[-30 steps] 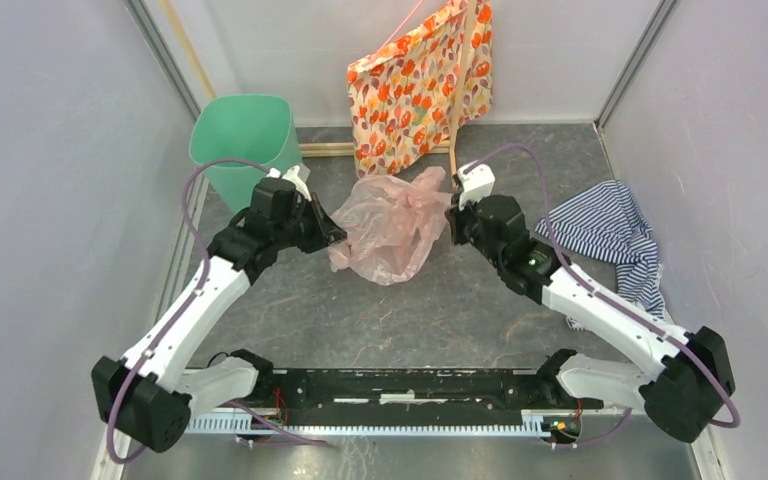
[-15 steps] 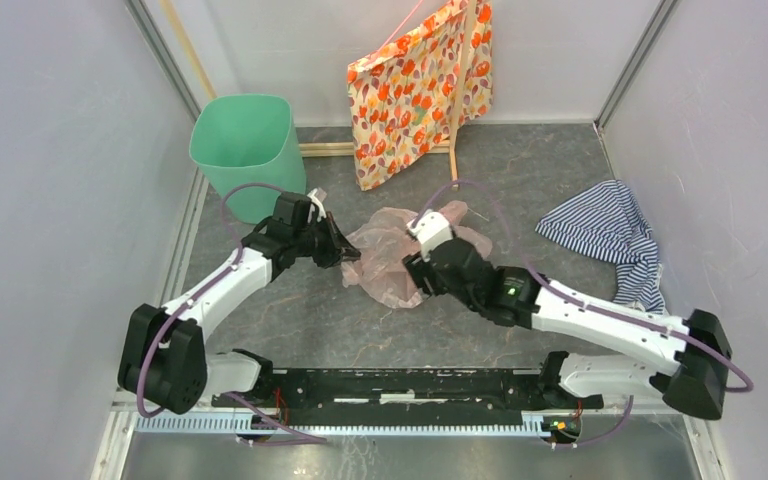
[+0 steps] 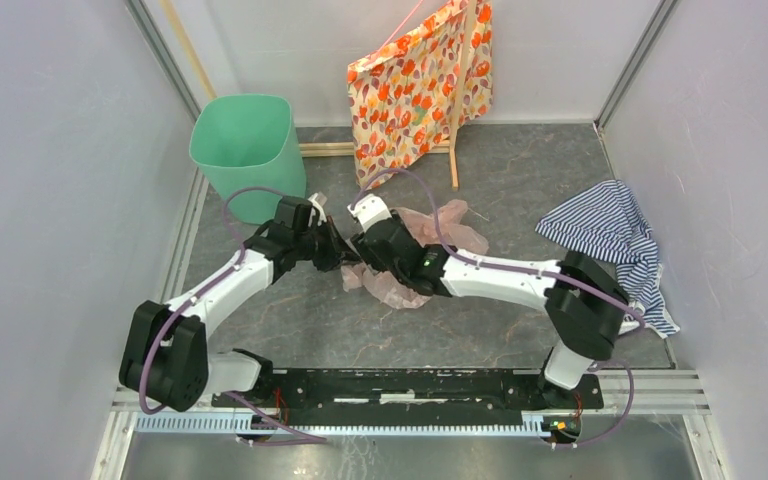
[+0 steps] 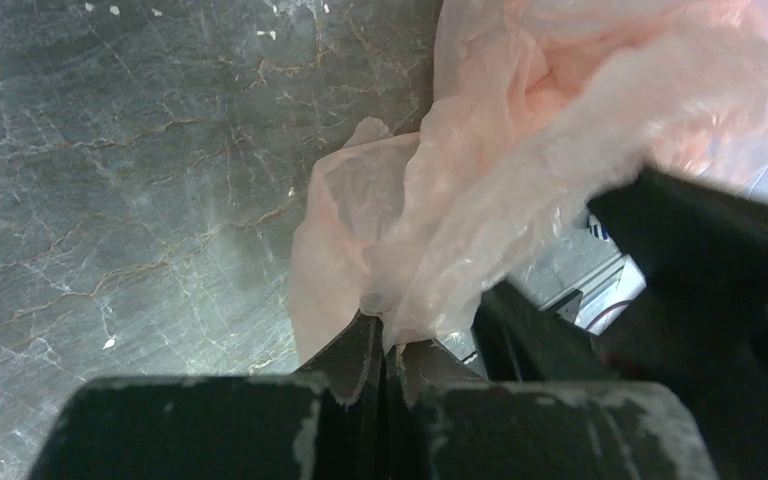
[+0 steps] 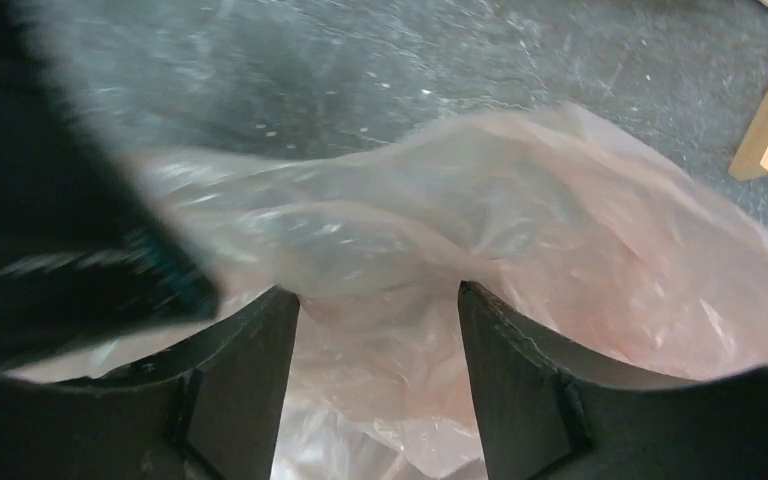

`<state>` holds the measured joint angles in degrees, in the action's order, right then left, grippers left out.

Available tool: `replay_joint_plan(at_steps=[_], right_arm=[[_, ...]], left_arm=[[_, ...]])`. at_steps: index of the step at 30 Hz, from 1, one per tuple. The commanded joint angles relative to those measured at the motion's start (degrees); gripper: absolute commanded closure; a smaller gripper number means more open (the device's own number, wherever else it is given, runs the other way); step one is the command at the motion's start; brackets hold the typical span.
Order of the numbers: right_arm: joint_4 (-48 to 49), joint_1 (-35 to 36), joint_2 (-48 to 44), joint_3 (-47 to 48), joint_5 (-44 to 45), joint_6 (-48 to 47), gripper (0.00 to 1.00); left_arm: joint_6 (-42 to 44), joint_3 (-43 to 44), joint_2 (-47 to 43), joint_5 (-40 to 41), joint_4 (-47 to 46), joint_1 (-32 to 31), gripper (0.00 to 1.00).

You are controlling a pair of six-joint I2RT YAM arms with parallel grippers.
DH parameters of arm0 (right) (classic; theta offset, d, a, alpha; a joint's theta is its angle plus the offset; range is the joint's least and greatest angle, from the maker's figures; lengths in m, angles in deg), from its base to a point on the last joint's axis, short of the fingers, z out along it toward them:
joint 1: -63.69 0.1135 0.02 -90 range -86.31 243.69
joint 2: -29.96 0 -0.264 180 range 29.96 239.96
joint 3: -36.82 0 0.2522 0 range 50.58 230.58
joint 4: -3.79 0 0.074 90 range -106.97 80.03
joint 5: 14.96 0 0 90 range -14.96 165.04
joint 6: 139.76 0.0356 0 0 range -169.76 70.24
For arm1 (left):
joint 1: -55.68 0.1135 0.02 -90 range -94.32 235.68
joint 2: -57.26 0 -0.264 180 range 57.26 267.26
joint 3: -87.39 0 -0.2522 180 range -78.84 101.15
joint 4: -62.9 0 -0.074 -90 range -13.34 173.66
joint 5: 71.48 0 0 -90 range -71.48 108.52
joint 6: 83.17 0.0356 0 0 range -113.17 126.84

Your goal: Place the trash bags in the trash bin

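Observation:
A crumpled, translucent pink trash bag (image 3: 447, 224) lies on the grey floor mid-scene. My left gripper (image 3: 341, 251) is shut on a bunched edge of the trash bag (image 4: 480, 170), the film pinched between the left gripper's (image 4: 385, 338) closed tips. My right gripper (image 3: 360, 254) has reached across to the same spot, close against the left one. In the right wrist view the right gripper (image 5: 375, 300) stands open, with the trash bag (image 5: 520, 230) film bulging between its spread fingers. The mint-green trash bin (image 3: 245, 150) stands upright at the back left, apart from both grippers.
An orange floral bag (image 3: 420, 85) hangs at the back wall beside a wooden stick (image 3: 455, 120). A blue-striped cloth (image 3: 610, 232) lies on the right. Enclosure walls close in on both sides. The right arm's forearm (image 3: 500, 275) stretches over the bag.
The right arm swung left across the bag until it met the left gripper, and its jaws opened. The left arm moved down, still pinching the bag, which bunched up.

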<state>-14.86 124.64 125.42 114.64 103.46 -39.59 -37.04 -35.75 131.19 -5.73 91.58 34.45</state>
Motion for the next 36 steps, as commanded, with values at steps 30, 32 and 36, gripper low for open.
replay_joint_plan(at_steps=[30, 32, 36], right_arm=[[2.58, -11.92, 13.64, 3.87, -8.00, 12.41, 0.33], [2.25, -12.01, 13.95, 4.31, -8.01, 12.61, 0.33], [1.53, -12.07, 14.46, 5.07, -7.64, 13.07, 0.33]], left_arm=[[7.88, -4.69, -12.71, 23.31, 3.77, -11.22, 0.25], [6.45, -5.61, -12.59, 26.57, 2.11, -13.78, 0.24], [3.60, -9.00, -13.51, 35.20, -4.91, -18.26, 0.26]])
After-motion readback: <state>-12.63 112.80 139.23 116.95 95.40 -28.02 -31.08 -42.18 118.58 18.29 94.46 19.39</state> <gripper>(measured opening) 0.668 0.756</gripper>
